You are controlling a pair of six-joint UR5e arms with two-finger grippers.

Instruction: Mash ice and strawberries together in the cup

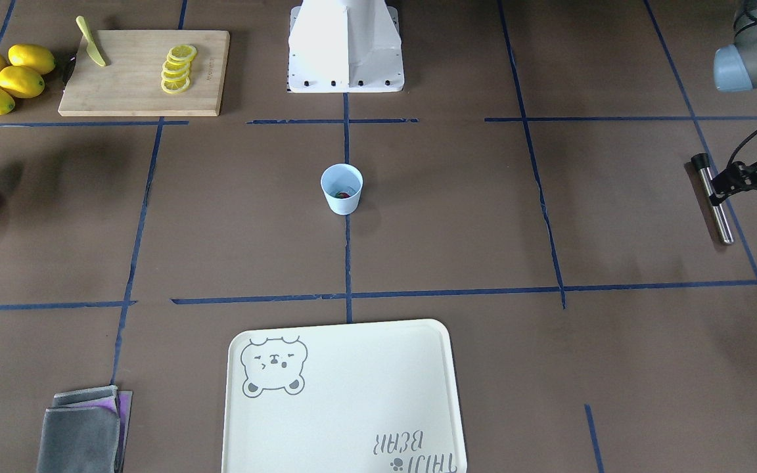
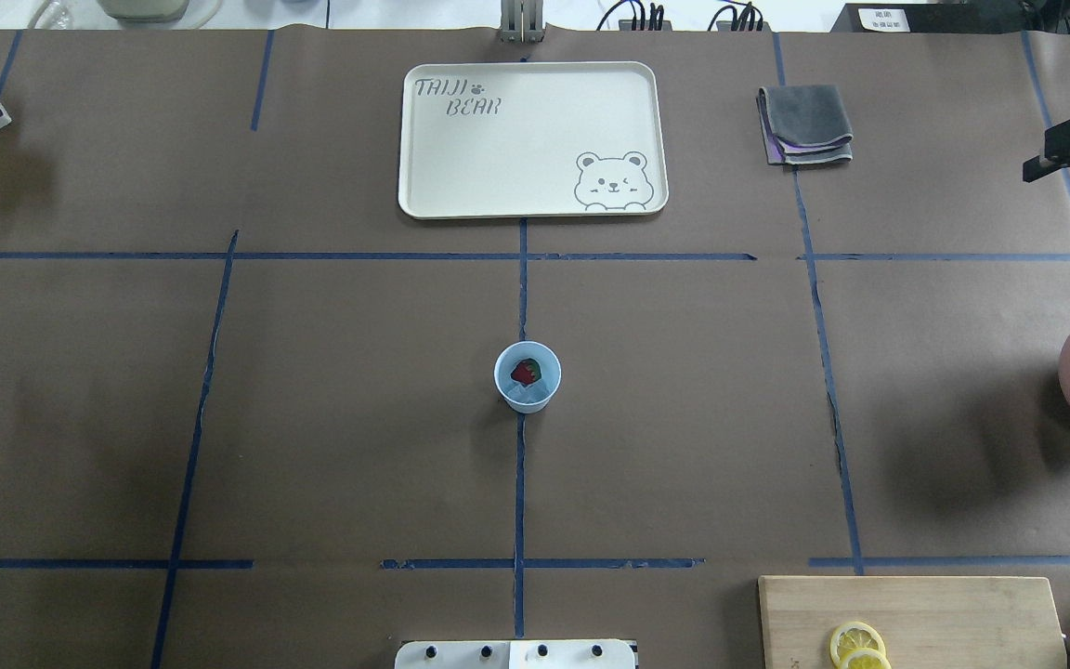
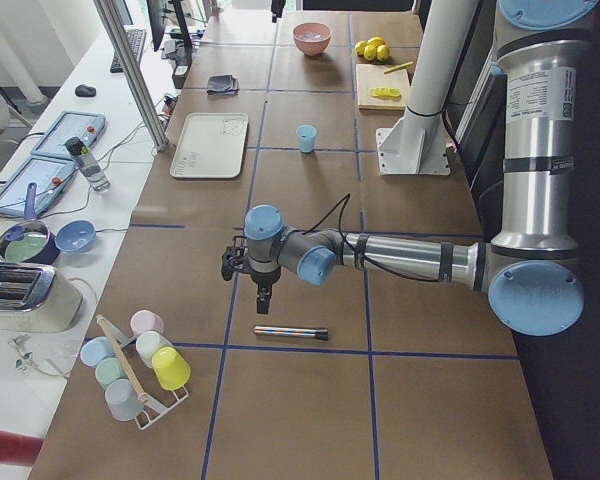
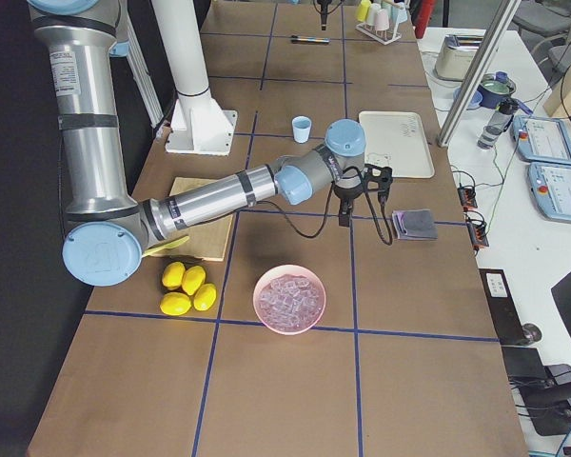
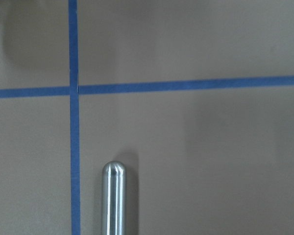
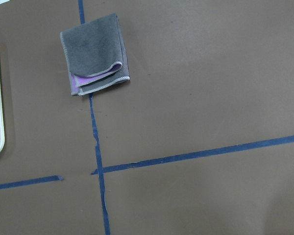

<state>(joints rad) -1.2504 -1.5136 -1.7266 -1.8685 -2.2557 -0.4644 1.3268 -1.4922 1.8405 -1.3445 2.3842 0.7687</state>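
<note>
Left gripper [image 3: 263,292] over a smooth, round-tipped steel rod [image 1: 718,210].

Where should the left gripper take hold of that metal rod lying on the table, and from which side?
Grip the metal rod around mid-shaft, coming straight down from above with the jaws across its narrow width. It lies flat on the table and is long, round and smooth, so a centred hold should keep it from tipping. The left gripper hangs close over it.
</note>
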